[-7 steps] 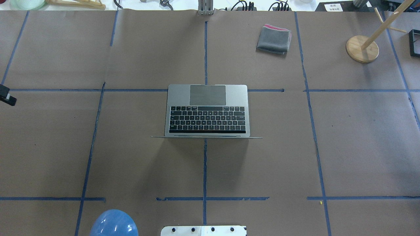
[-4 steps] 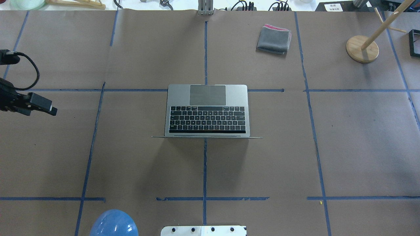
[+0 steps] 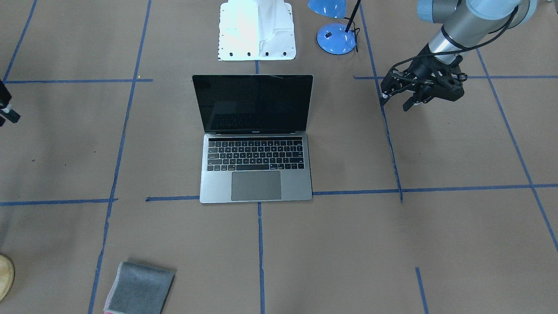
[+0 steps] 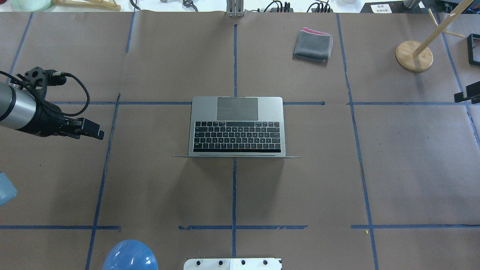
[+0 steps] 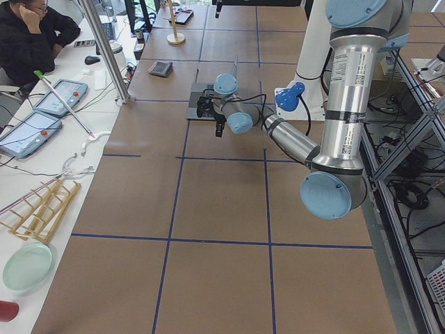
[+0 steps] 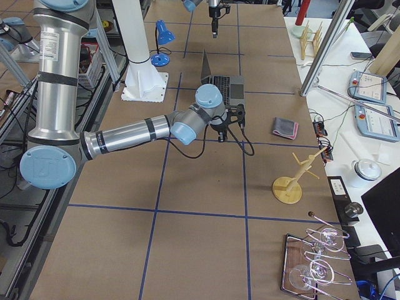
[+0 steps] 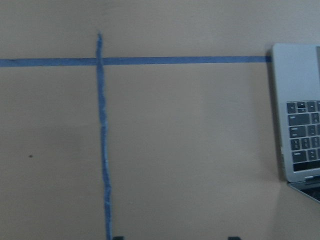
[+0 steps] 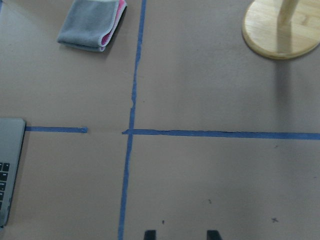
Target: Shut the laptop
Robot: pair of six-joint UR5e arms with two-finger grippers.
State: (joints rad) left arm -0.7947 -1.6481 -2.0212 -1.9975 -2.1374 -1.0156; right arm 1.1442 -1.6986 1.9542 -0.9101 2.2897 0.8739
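Note:
The laptop [image 4: 236, 127] stands open in the middle of the table, its screen [image 3: 253, 102] upright and dark, its trackpad on the far side from me. My left gripper [image 4: 95, 133] hovers to the left of the laptop, well apart from it, and also shows in the front view [image 3: 396, 103]. In the left wrist view its fingertips [image 7: 117, 237] stand wide apart with nothing between them, and the laptop's edge [image 7: 300, 100] is at the right. My right gripper [image 4: 465, 96] is at the far right edge, open and empty [image 8: 181, 235].
A folded grey cloth [image 4: 313, 45] lies at the back right. A wooden stand [image 4: 414, 55] is further right. A blue lamp [image 4: 129, 255] and the white robot base [image 4: 232, 263] are at the near edge. Blue tape lines cross the brown paper.
My left arm has come in from the left edge and moved right towards the laptop. My right gripper has appeared at the right edge. The laptop has not moved.

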